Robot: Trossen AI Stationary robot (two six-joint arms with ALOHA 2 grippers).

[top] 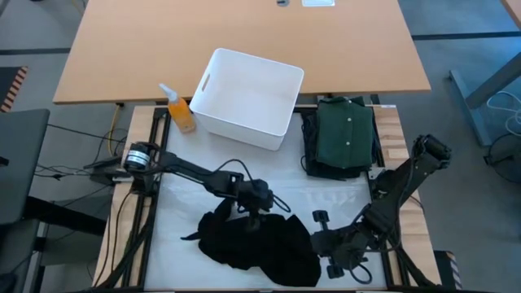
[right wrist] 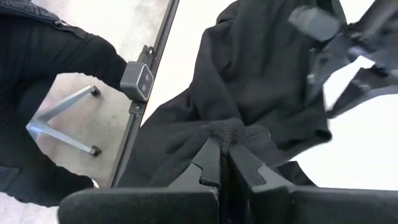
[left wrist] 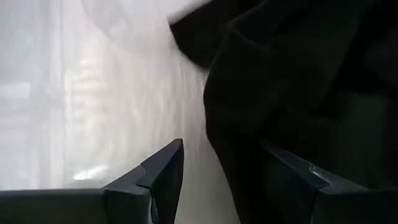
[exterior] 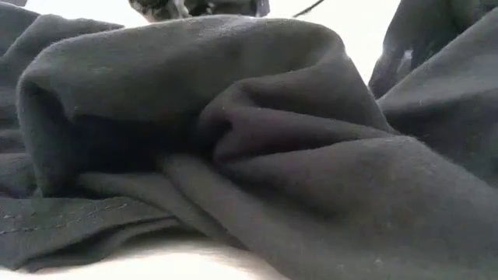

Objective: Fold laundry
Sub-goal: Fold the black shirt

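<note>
**A:** Where does the black garment (top: 260,242) lie with respect to the two sets of jaws?

**B:** It sits crumpled on the white mat (top: 326,199) at the near edge of the counter (top: 389,122), between the arms. The right gripper (right wrist: 224,163) stands at the heap's right-hand border, jaws clenched on a bunched fold of the black cloth, as the right wrist view shows. The left gripper (top: 254,202) hovers at the heap's far edge, jaws parted; in the left wrist view one finger (left wrist: 163,171) stands over bare mat and the other at the cloth's margin, so the garment begins just beside the gap and nothing is grasped there.

**B:** The heap's long axis runs roughly left to right across the mat, so the gripped fold marks one end; the opposite end, with a tail of cloth, lies on the left arm's side.

**A:** Which arm is nearer, then?

**B:** Both touch or nearly touch the cloth; the left arm is judged the one free to take a second hold, probably by advancing into the cloth's margin.

**A:** And the containers?

**B:** The white bin (top: 248,98) stands at the far side, apparently empty, with the orange spray bottle (top: 181,110) just beside it. The green shirt (top: 344,134) lies folded on a darker folded garment (top: 311,167) to the right of the bin, well apart from the jaws
</note>
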